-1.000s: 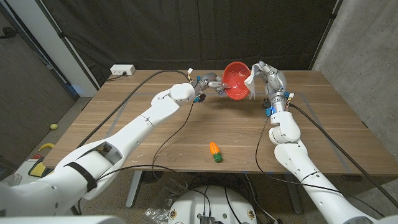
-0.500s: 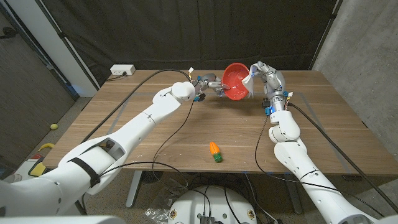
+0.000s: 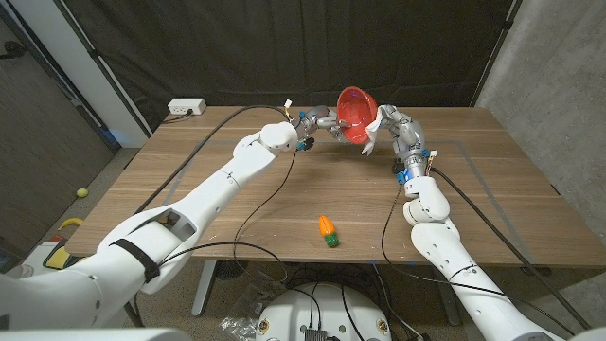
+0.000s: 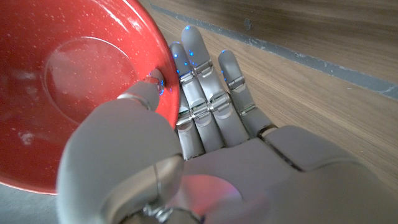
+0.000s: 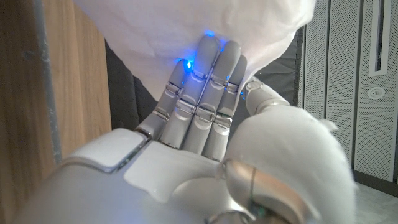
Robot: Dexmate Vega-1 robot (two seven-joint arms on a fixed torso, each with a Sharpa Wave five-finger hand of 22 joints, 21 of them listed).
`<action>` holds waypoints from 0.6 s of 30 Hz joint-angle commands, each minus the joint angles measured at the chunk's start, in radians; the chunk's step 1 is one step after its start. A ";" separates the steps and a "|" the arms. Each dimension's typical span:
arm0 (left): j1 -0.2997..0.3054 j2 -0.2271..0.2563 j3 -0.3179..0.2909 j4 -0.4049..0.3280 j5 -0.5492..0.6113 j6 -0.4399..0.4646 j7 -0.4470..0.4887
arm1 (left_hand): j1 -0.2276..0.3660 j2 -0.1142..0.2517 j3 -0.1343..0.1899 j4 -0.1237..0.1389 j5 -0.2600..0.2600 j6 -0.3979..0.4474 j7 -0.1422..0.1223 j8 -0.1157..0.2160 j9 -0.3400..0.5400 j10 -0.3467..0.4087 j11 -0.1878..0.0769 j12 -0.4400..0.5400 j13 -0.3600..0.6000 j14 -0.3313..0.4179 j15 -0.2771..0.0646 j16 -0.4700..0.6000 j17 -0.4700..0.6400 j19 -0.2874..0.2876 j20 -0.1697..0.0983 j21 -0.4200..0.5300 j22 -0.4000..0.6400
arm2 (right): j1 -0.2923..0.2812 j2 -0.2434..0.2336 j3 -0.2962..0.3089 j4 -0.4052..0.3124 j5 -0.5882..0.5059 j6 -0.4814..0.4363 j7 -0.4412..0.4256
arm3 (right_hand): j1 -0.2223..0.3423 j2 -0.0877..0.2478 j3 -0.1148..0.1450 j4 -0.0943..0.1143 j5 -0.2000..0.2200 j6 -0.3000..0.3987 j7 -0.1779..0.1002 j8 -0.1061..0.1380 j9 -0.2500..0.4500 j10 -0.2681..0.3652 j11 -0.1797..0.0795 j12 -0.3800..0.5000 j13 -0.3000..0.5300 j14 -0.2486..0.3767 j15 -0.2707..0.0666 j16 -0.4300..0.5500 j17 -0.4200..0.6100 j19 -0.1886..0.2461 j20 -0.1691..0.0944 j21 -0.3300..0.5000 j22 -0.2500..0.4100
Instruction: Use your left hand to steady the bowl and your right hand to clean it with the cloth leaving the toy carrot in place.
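Observation:
A red bowl (image 3: 355, 114) is tilted up above the far middle of the table, and my left hand (image 3: 323, 124) grips its rim. In the left wrist view the thumb lies inside the bowl (image 4: 68, 81) and the fingers (image 4: 205, 93) behind its wall. My right hand (image 3: 397, 127) holds a white cloth (image 3: 375, 124) just right of the bowl, near its rim. In the right wrist view the cloth (image 5: 193, 25) drapes over my fingers (image 5: 202, 99). A toy carrot (image 3: 327, 230), orange with a green end, lies near the table's front edge.
A white power strip (image 3: 187, 107) sits at the far left corner of the table (image 3: 189, 189). Black cables run across the wood from both arms. A dark curtain hangs behind the table.
My left hand has tipped the bowl more upright and lifted it slightly. My right hand with the cloth has moved down and slightly left, off the bowl's inside to its right rim.

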 commanded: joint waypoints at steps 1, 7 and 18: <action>0.034 -0.027 -0.045 0.008 -0.048 -0.007 0.064 | 0.002 0.003 0.014 -0.001 0.008 0.078 0.067 0.006 0.004 0.012 -0.003 -0.001 0.002 0.010 -0.016 -0.002 0.003 0.000 -0.091 0.009 -0.001 | -0.046 0.028 0.003 -0.021 0.011 0.007 0.017 | 0.012 0.002 0.008 -0.004 0.005 0.010 -0.005 0.001 0.003 0.005 -0.001 -0.005 -0.002 0.028 -0.043 -0.003 0.006 0.005 -0.106 0.005 0.005; 0.053 -0.045 -0.065 -0.002 -0.067 0.008 0.116 | -0.002 0.000 0.020 0.001 0.008 0.080 0.069 0.005 0.005 0.015 -0.006 -0.002 0.002 0.013 -0.016 -0.001 0.007 0.001 -0.092 0.012 -0.001 | -0.064 0.037 0.002 -0.032 0.004 0.018 0.004 | 0.011 0.001 0.008 -0.004 0.007 0.013 -0.004 0.000 0.001 0.008 0.002 -0.004 0.002 0.030 -0.043 -0.003 0.006 0.005 -0.107 0.006 0.004; 0.040 -0.015 -0.052 -0.047 -0.069 0.094 0.098 | -0.005 -0.004 0.032 0.001 0.008 0.082 0.065 0.003 0.005 0.014 -0.003 -0.004 0.005 0.016 -0.017 -0.002 0.012 0.001 -0.093 0.018 -0.002 | -0.075 0.034 0.003 -0.040 -0.065 0.044 -0.057 | 0.009 -0.002 0.011 -0.003 0.010 0.014 -0.004 -0.002 0.001 0.006 0.002 -0.007 0.006 0.031 -0.042 -0.006 0.010 0.004 -0.108 0.005 0.004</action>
